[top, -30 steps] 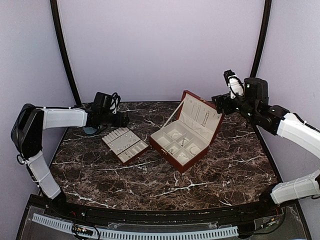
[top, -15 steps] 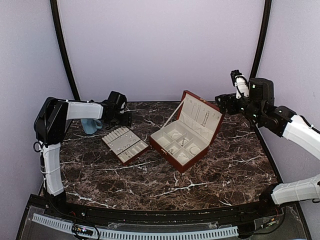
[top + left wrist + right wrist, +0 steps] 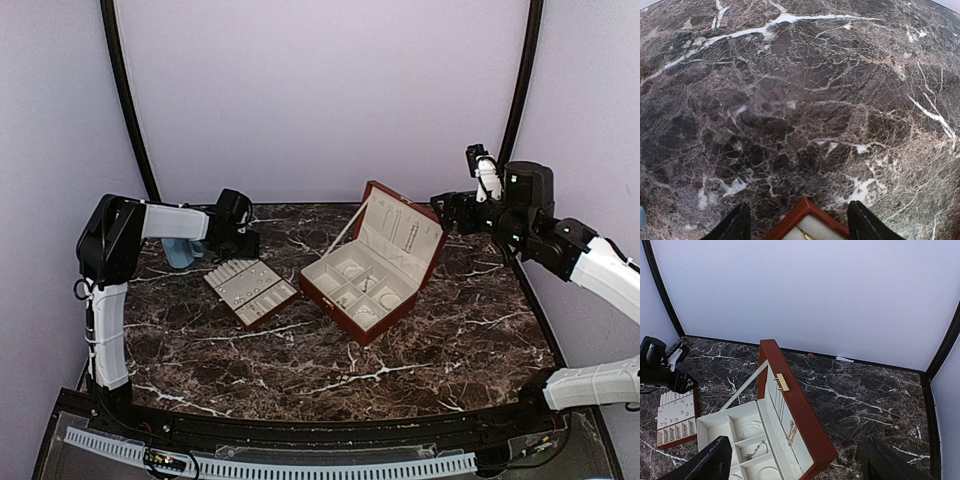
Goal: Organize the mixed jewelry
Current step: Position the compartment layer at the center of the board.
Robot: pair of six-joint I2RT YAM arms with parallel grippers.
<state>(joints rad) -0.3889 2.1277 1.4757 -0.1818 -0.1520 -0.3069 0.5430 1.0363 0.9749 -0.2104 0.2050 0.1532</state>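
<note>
left gripper (image 3: 799, 221) hangs over the tray (image 3: 250, 287) corner, right gripper (image 3: 448, 212) held high.

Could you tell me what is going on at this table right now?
Two robot arms are mid-task, and neither holds anything. The left pincer hovers open over the far corner of the small compartment tray, beside a blue cup. The right pincer hangs open, raised off to the far right of the open red-brown hinged box. Small silvery jewelry pieces lie in the box's compartments and in the tray.
</note>
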